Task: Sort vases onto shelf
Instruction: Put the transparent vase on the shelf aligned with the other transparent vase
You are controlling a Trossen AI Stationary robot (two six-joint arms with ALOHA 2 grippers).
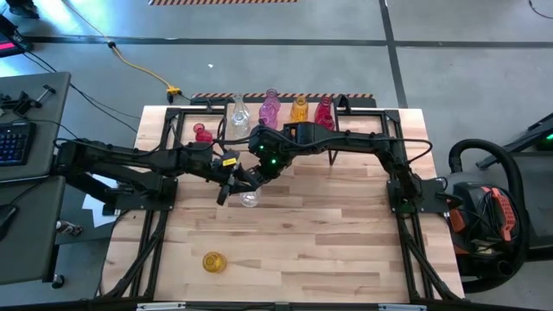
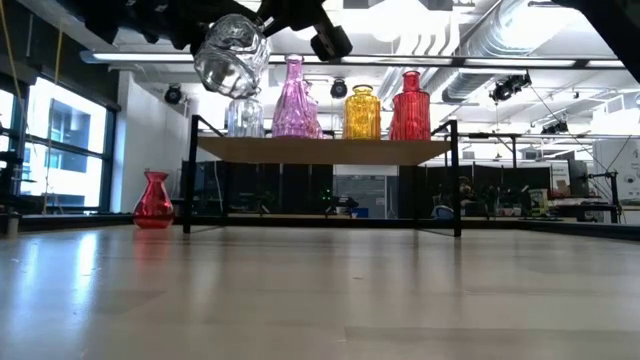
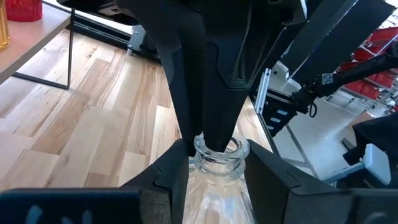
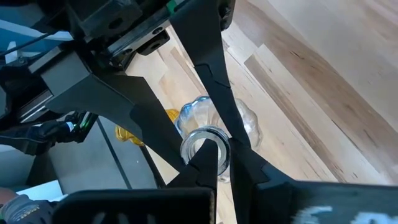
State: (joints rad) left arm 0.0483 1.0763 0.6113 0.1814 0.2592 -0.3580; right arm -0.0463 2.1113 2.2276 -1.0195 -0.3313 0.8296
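A clear vase [image 2: 232,55] hangs tilted high above the table, between both grippers. My right gripper [image 4: 225,165] is shut at its mouth, and my left gripper [image 3: 217,171] is partly open around its neck. On the shelf [image 2: 330,150] at the far edge stand a clear vase [image 2: 244,117], a pink vase [image 2: 294,100], a yellow vase [image 2: 362,113] and a red vase [image 2: 410,106]. Another red vase [image 1: 202,134] stands on the table left of the shelf. A yellow vase [image 1: 213,261] lies near the front edge. My left gripper has the clear vase's neck [image 3: 219,163] between its two fingers, just under the rim, one finger on each side. The fingers lie across the neck. The vase is clear of the table. My right gripper pinches the clear vase's rim [image 4: 200,144], with one finger seemingly inside the mouth and one outside. The fingers slant down into the mouth from above. The vase hangs tilted below them, lifted clear.
The shelf's black wire legs [image 2: 190,175] stand along the far side of the wooden table [image 1: 328,233]. Bare tabletop lies in the middle and to the right. A desk with a keyboard [image 1: 13,142] stands beyond the left edge.
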